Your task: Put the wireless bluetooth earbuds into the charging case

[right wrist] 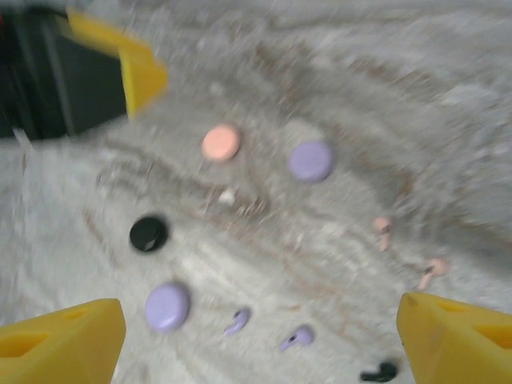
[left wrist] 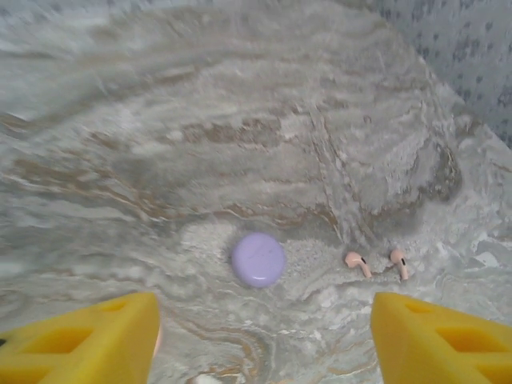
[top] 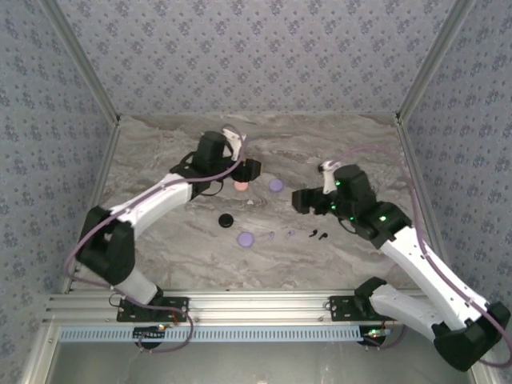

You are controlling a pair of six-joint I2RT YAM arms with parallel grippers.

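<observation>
Hovering near the middle of the desk point(top: 360, 152), toward its far edge, the left gripper point(top: 246, 176) hangs right over a pink disc point(top: 241, 186) in the overhead view. A purple disc point(top: 276, 185) lies just beside it. A black disc point(top: 226, 220) and a second purple disc point(top: 245, 238) lie nearer the near edge. The purple earbuds point(top: 280, 234) and black earbuds point(top: 318, 235) lie loose on the desk in a row beside them. The right gripper point(top: 302, 200) is above the desk, touching none of them.

From the left wrist, the yellow fingers point(left wrist: 88, 340) stand wide apart and empty. The purple disc point(left wrist: 258, 259) lies ahead, and two pink earbuds point(left wrist: 358, 262) lie on the bare desk near it.

The right wrist view is blurred. Its fingers point(right wrist: 64, 340) are also spread wide with nothing held, and the discs and earbuds are scattered ahead of them.

No earbud looks seated and every disc appears shut, so I judge the work to be at the reach for a pick. The next move likely calls for getting a matching case open. An open claw must then settle squarely around one tiny earbud without nudging it away.
</observation>
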